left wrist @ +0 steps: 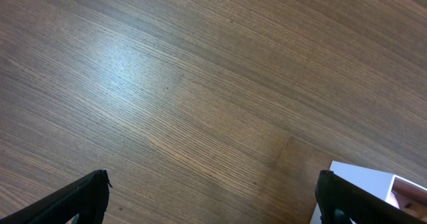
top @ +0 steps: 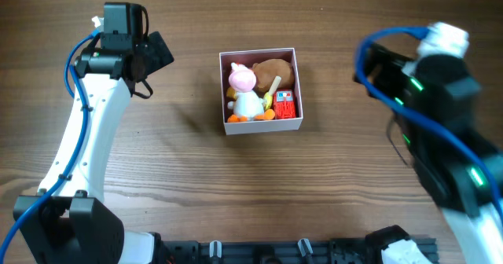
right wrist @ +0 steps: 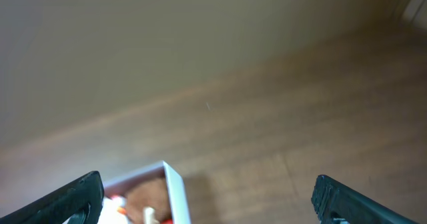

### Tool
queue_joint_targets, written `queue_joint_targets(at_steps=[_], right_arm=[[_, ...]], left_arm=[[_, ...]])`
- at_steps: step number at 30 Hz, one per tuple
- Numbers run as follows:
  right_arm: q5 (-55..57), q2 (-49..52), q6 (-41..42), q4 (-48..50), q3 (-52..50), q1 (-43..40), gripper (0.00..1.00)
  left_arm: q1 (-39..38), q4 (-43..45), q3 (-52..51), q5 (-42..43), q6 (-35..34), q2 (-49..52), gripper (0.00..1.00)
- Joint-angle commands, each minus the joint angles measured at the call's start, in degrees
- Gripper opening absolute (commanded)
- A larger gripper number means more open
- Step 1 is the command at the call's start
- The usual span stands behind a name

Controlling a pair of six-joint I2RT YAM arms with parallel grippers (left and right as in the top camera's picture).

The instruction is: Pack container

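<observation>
The container (top: 260, 54), a small square white box with a pink inside, sits at the middle of the wooden table. It holds a white duck-like toy with a pink head (top: 246, 93), a brown toy (top: 277, 71) and a small red toy (top: 286, 106). My left gripper (left wrist: 212, 196) is open and empty, left of the box; a white corner of the box (left wrist: 363, 179) shows by its right finger. My right gripper (right wrist: 208, 199) is open and empty, raised to the right of the box, whose corner (right wrist: 175, 183) shows at the bottom left.
The wooden table (top: 189, 177) stretches around the box with nothing else lying on it. The left arm (top: 90, 115) reaches up the left side. The right arm (top: 440, 115) is blurred at the right. A dark rail (top: 299, 251) runs along the front edge.
</observation>
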Motion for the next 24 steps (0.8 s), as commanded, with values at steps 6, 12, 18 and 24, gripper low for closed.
queue_joint_targets(at_steps=[6,12,18,24], right_arm=[[3.34,-29.4,1.22,-0.74,-0.04,0.35,1.0],[0.79,-41.55,4.46,-15.89,-0.07,0.28,1.0],[1.22,-47.19,5.99,-19.56,-4.17,-1.88,1.0],[0.37,-56.24,4.83,-3.58,-27.69,-9.55,0.99]], left_arm=[[0.44,-0.04,0.17,0.28,-0.68,-0.35,1.0],[0.44,-0.04,0.17,0.28,-0.68,-0.35,1.0],[0.44,-0.04,0.17,0.28,-0.68,-0.35,1.0],[0.44,-0.04,0.17,0.28,-0.68,-0.35,1.0]])
